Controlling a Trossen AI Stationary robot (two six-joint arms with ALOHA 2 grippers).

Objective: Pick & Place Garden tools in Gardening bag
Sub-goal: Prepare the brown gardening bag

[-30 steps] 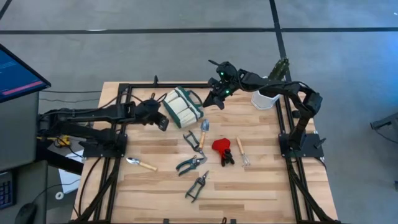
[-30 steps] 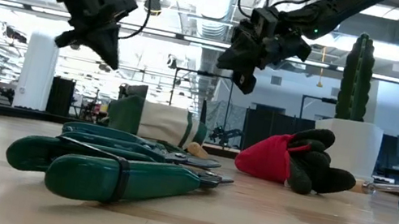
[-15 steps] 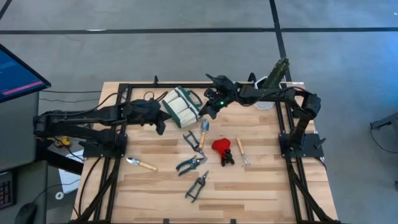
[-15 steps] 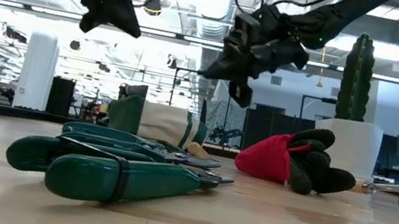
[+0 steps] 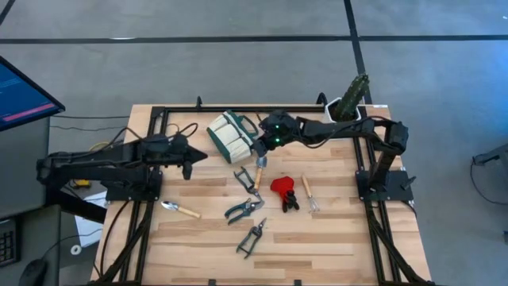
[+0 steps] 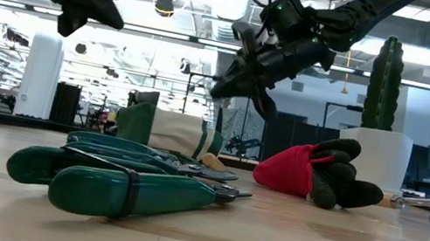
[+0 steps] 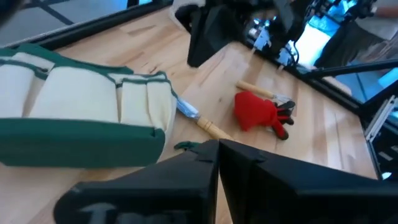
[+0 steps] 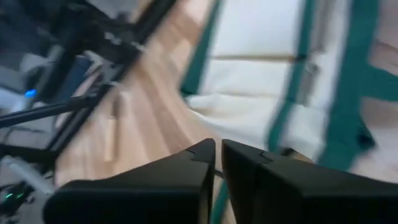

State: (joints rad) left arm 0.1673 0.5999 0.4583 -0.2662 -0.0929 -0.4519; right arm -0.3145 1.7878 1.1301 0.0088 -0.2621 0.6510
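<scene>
Several garden tools [image 5: 255, 199] lie loose on the table [image 5: 333, 238], none bagged yet; the gardening bag [image 5: 231, 135] lies on its side near the back edge. The right gripper [image 5: 260, 146] hangs right at the bag's mouth end, above the trowel [image 5: 259, 169], fingers almost pressed together and holding nothing. To do well, it likely needs to stand the bag up or open its mouth first. The left gripper [image 5: 190, 154], shut and empty, waits well clear to the bag's left.
</scene>
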